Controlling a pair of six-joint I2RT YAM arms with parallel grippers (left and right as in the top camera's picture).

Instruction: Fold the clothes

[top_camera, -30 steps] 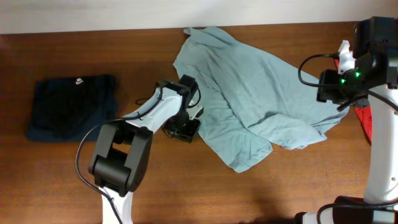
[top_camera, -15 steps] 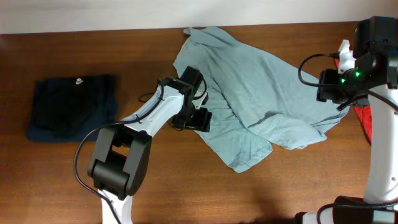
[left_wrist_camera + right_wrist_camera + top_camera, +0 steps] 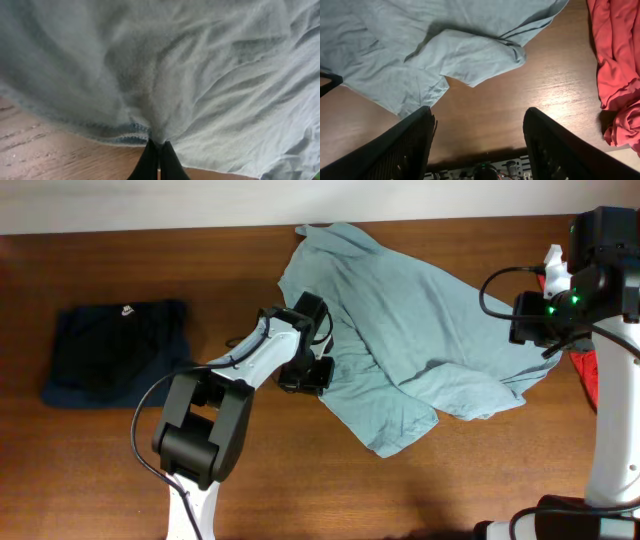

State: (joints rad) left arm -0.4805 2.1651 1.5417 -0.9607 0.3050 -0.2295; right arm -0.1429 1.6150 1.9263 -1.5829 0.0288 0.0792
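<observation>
The pale grey-blue T-shirt (image 3: 400,330) lies crumpled and spread across the back middle of the table. At its left hem, my left gripper (image 3: 316,372) is shut, pinching the stitched edge of the T-shirt (image 3: 165,75) between its black fingertips (image 3: 150,160). My right gripper (image 3: 477,142) hangs open above bare wood near the shirt's right sleeve (image 3: 480,57), holding nothing. A folded dark navy garment (image 3: 115,350) with a small white logo rests at the far left. The red garment (image 3: 615,60) lies bunched at the right edge.
The brown wooden table (image 3: 300,480) shows bare wood along the front and between the navy garment and the shirt. A pale wall runs along the back edge. The right arm's base and cables (image 3: 520,290) stand at the far right.
My left gripper moved right from bare wood to the shirt's left hem, then shut on the cloth. The right arm has not moved.
</observation>
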